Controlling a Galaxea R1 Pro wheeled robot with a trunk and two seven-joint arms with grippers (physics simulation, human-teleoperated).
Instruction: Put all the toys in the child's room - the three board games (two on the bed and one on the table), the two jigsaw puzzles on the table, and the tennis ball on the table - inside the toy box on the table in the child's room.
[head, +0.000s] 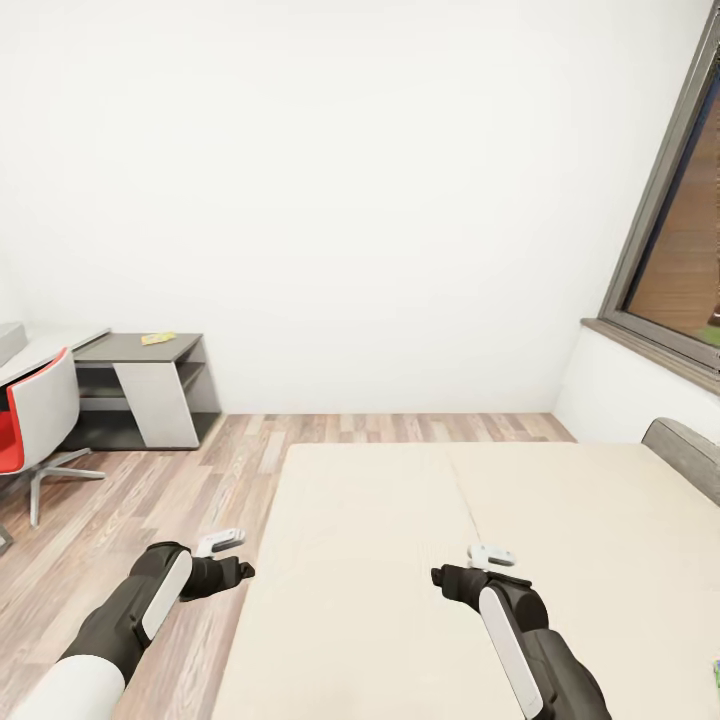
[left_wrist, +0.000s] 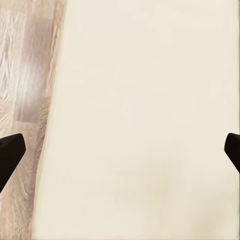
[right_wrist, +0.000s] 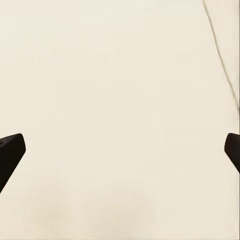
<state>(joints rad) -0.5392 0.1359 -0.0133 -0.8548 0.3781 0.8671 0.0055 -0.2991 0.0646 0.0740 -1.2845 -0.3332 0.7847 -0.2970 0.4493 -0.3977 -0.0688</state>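
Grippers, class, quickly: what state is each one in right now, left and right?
Left gripper: open, holding nothing, over the edge of the bed.
Right gripper: open, holding nothing, above the bed.

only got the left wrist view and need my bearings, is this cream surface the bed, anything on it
Observer: Yes, it's the large cream-beige bed. In the head view, the one thing I see on it is a small colourful sliver, cropped by the picture's right edge, so I can't identify it.
Operator: where's the table
Observer: Far left, against the wall: a dark grey shelf section with a thin yellow flat piece on top.
Operator: anything in the way
Observer: A red-and-white swivel chair stands on the wood-plank floor in front of it.
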